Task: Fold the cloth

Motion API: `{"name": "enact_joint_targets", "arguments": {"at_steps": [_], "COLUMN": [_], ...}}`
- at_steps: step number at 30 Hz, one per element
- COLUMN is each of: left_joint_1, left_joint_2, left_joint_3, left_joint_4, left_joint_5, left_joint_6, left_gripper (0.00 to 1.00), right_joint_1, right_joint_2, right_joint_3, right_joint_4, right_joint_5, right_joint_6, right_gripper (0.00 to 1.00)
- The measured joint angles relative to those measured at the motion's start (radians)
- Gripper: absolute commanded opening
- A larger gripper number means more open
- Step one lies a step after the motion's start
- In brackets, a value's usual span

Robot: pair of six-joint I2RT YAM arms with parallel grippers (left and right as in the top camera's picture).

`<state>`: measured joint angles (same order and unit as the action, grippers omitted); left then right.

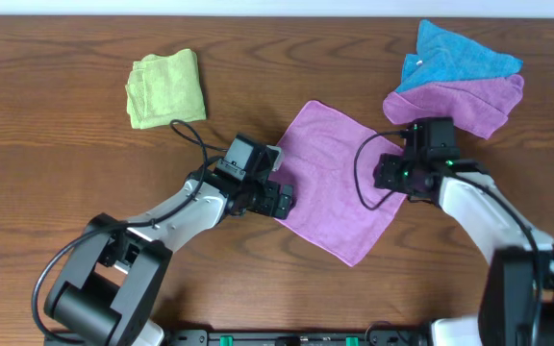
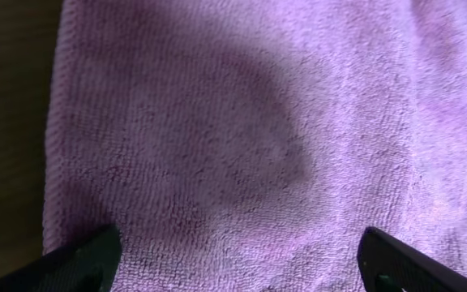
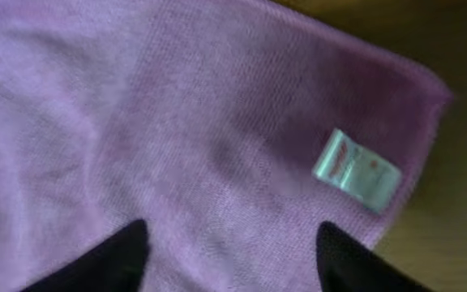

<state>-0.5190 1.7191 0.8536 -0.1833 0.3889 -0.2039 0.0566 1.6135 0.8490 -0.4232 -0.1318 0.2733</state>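
Observation:
The cloth (image 1: 335, 178) lies flat on the wooden table as a magenta diamond. My left gripper (image 1: 279, 200) is low over its left corner. In the left wrist view the cloth (image 2: 250, 138) fills the frame, and the left gripper (image 2: 237, 268) stands wide open with only flat fabric between its fingertips (image 2: 83, 261). My right gripper (image 1: 390, 175) is at the cloth's right corner. In the right wrist view its dark fingertips (image 3: 116, 258) stand apart over the cloth (image 3: 177, 122), beside the white label (image 3: 355, 172). The fabric between them looks flat and unpinched.
A folded light green cloth (image 1: 165, 88) lies at the back left. At the back right a blue cloth (image 1: 455, 56) rests on a lavender-purple one (image 1: 469, 101), just behind the right arm. Bare wood (image 3: 452, 235) shows past the cloth's corner.

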Motion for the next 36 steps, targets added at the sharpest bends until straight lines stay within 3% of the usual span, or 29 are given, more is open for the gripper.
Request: {"name": "enact_joint_targets", "arguments": {"at_steps": [5,7,18,36], "left_joint_1": [0.000,0.000,0.021,0.058], "left_joint_2": [-0.006,-0.008,-0.020,-0.046], "left_joint_3": [0.002,0.004,0.017,0.024], "left_joint_4": [-0.029,-0.047,-0.154,-0.351], "left_joint_5": [-0.031,-0.049,-0.065,-0.085], "left_joint_6": [0.003,0.007,0.011,-0.007], "left_gripper": [0.96,0.95,0.95,0.95], "right_joint_1": [0.000,0.000,0.028,0.215], "right_joint_2": [0.040,0.040,0.087,0.245], "right_joint_3": [-0.003,-0.003,-0.003,0.018], "right_joint_4": [0.026,0.032,0.126,0.492], "right_joint_5": [0.003,0.021,0.065,0.016], "right_joint_6": [-0.012,-0.016,-0.079,-0.140], "right_gripper": [0.10,0.02,0.01,0.01]}}
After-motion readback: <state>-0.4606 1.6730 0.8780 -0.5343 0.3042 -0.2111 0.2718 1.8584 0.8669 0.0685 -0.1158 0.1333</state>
